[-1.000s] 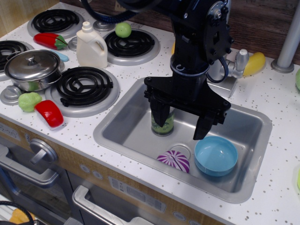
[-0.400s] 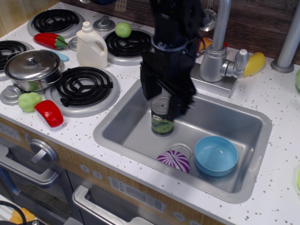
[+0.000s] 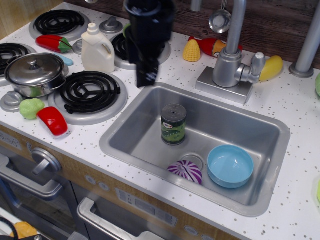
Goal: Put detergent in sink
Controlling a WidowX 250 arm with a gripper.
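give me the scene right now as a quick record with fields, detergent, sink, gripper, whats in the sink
detergent: cream-white plastic jug bottle, upright on the white speckled counter between the stove burners, outside the sink
sink: rectangular silver metal basin
in sink: green-labelled can upright, light-blue bowl, purple-and-white striped round object by the drain
gripper: black gripper, blurred, above the counter right of the detergent, not touching it; open or shut unclear
task state: detergent not yet in sink

The cream-white plastic detergent jug [image 3: 97, 49] stands upper left on the stove, while the green-labelled can [image 3: 173, 124] stands mid-frame inside the silver metal sink [image 3: 131, 127].
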